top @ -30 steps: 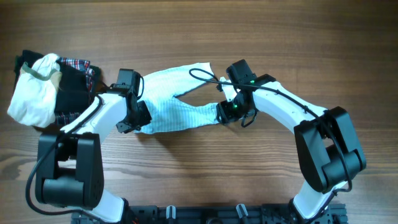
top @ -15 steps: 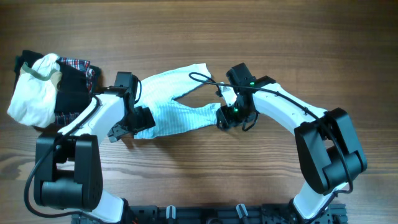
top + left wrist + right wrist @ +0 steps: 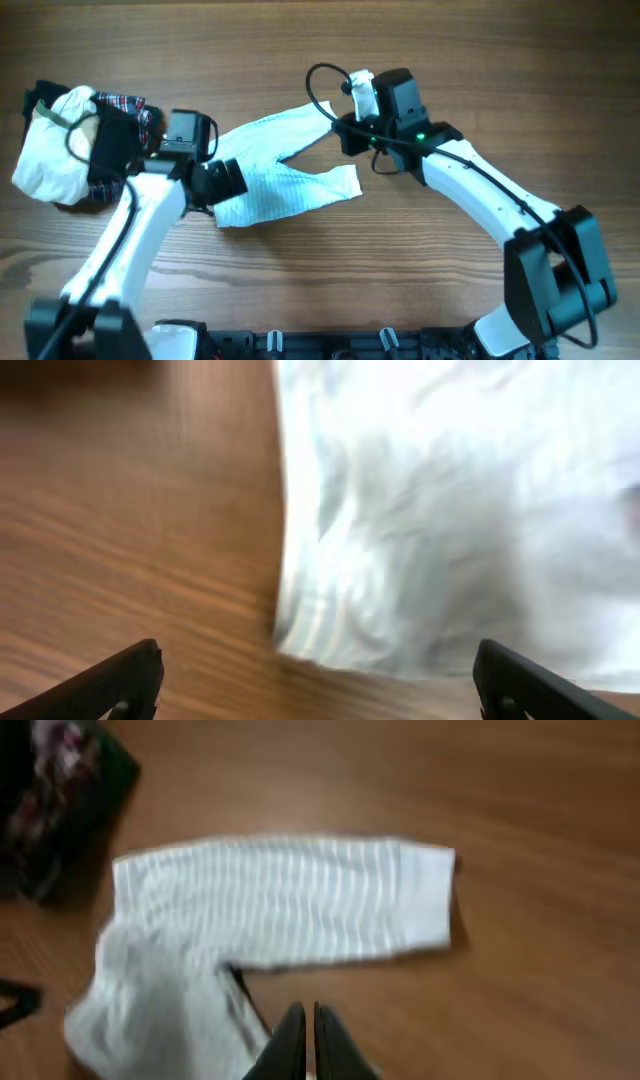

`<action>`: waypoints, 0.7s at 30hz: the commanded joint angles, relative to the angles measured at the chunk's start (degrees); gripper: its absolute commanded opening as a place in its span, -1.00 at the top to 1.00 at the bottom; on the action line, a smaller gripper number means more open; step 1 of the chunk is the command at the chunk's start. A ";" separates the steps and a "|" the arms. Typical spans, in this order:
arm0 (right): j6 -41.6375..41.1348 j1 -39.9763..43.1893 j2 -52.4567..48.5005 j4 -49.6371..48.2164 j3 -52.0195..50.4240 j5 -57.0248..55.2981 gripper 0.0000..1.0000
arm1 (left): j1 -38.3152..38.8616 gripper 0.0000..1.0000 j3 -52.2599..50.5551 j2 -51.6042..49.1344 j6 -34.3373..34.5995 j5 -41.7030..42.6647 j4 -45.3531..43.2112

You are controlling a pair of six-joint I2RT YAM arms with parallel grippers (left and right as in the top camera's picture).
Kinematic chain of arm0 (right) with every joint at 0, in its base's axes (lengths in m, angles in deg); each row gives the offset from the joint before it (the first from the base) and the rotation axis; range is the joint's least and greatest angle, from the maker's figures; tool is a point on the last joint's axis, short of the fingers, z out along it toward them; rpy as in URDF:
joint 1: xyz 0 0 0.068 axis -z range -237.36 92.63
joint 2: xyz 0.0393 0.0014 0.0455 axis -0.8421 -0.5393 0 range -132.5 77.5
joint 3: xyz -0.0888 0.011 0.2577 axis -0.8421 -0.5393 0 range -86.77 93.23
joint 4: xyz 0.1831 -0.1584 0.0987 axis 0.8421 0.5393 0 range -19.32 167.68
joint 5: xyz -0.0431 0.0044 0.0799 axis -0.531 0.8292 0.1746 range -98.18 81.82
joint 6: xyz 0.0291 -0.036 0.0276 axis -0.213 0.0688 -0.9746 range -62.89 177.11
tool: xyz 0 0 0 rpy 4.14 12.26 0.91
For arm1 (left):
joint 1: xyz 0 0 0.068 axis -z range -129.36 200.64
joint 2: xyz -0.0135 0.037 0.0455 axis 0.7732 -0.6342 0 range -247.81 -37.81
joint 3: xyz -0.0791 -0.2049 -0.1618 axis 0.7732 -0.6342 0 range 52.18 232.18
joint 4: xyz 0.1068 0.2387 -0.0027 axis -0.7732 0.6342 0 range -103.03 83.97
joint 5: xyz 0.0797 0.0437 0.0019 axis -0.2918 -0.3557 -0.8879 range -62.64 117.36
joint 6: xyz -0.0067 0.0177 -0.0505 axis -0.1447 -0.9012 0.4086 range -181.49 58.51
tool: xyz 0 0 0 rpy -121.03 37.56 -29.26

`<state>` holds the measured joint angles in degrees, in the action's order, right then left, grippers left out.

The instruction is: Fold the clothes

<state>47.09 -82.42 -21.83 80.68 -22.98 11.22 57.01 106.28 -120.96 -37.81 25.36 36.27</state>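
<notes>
A pale blue-and-white striped pair of small trousers [image 3: 285, 185] lies flat on the wooden table, one leg reaching up to the back [image 3: 300, 120], the other to the right. My left gripper [image 3: 226, 181] hovers at its left edge, jaws wide open and empty; in the left wrist view the cloth [image 3: 450, 510] fills the upper right, beyond the left gripper [image 3: 320, 685]. My right gripper [image 3: 348, 132] is lifted near the back leg's cuff and is shut with nothing between its fingers. The right wrist view shows the right gripper [image 3: 306, 1020] above the striped leg [image 3: 290, 900].
A pile of other clothes sits at the far left: a white garment [image 3: 52, 150], a plaid one [image 3: 128, 104] and a black one [image 3: 115, 150]. Its dark edge shows as the pile [image 3: 55, 780] in the right wrist view. A black cable [image 3: 318, 80] loops by the right wrist.
My left gripper opened, let go of the trousers' left edge and drew back. My right gripper left the right leg, closed empty and moved up toward the back.
</notes>
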 commanded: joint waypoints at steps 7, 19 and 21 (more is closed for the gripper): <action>-12.44 -0.85 -16.41 -20.76 0.17 0.79 0.91 | 0.28 -0.99 1.09 8.07 0.74 5.64 -7.10; -32.37 -4.02 -21.22 -9.33 5.51 -10.12 0.91 | 0.28 -0.99 1.09 8.04 0.74 5.64 -7.37; -31.87 -3.48 -21.22 -0.98 7.37 -17.20 0.91 | 0.26 -1.00 1.09 8.04 0.74 5.64 -7.32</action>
<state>17.26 -86.29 -42.18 70.93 -18.89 6.76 57.01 106.68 -113.53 -37.59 30.30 29.12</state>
